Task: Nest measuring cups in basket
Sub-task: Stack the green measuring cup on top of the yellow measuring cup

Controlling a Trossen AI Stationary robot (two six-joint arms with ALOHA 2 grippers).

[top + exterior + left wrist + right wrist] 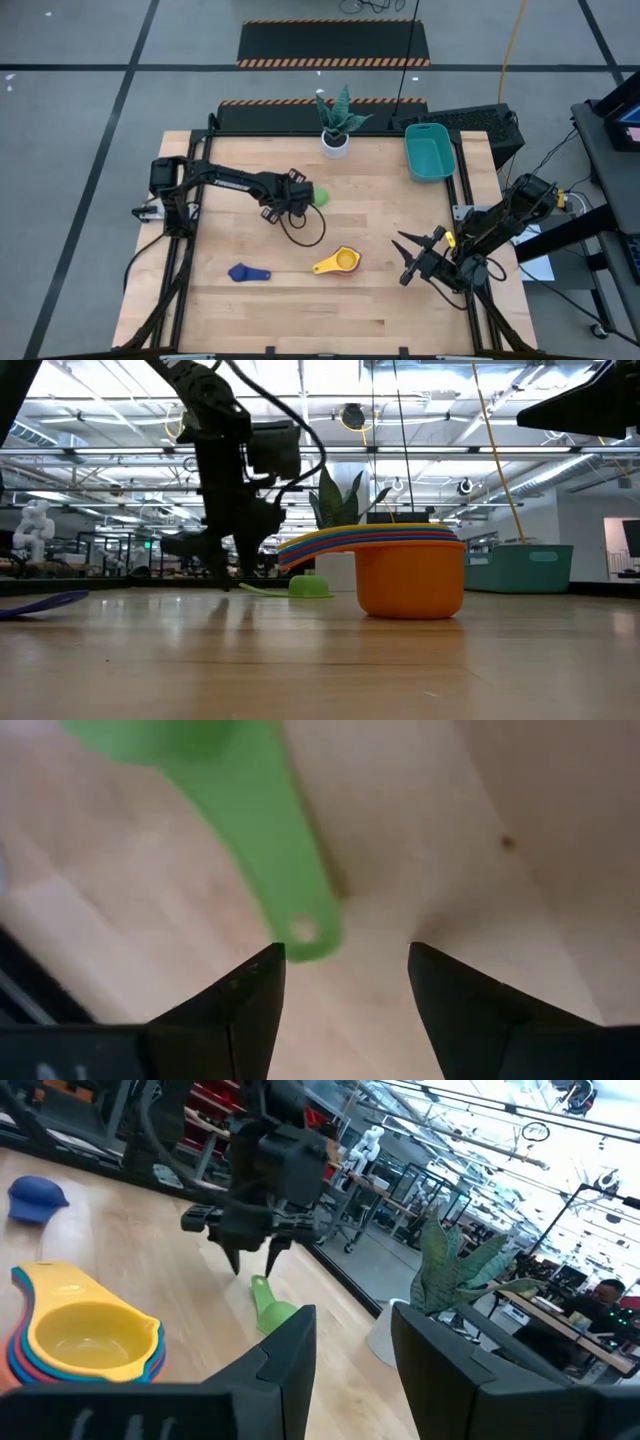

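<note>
our left gripper hovers over the green cup's handle on the counter, fingers half open, holding nothing. we should centre the handle between them, then close. right gripper waits empty, fingers apart; basket sits well apart.

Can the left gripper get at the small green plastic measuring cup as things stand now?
Probably yes. The left gripper hangs open right at the handle end of the green plastic measuring cup, which lies flat on the wooden table, and nothing stands between them.
</note>
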